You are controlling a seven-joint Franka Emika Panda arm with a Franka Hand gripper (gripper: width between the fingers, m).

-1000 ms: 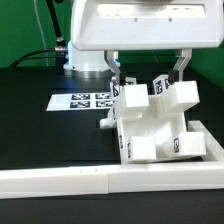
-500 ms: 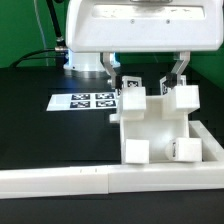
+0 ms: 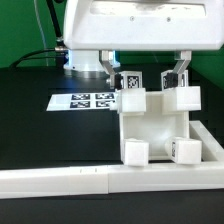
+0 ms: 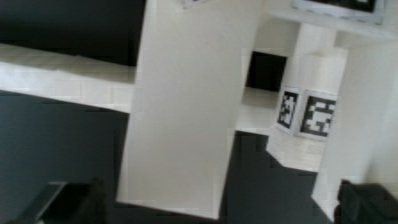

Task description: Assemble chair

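The white chair (image 3: 155, 125) lies on the black table, pushed into the corner of the white border rail (image 3: 60, 180), with its blocky feet toward the camera and tags on its upper blocks. My gripper (image 3: 148, 74) hangs over the chair's far end, open wide, with one finger (image 3: 116, 68) left of the upper left block and the other at the upper right block. In the wrist view a long white slab of the chair (image 4: 187, 100) runs between the dark fingertips (image 4: 71, 203), with a gap on both sides. Beside the slab, a post carries tags (image 4: 306, 112). My gripper (image 4: 217, 205) holds nothing.
The marker board (image 3: 88, 101) lies flat on the table, at the exterior view's left of the chair. The border rail runs along the front edge and turns up along the exterior view's right side (image 3: 212, 145). The arm's white body fills the top of the exterior view.
The chair has swung from a skewed pose to lie square with the rail. The gripper stayed open and in about the same place above it.
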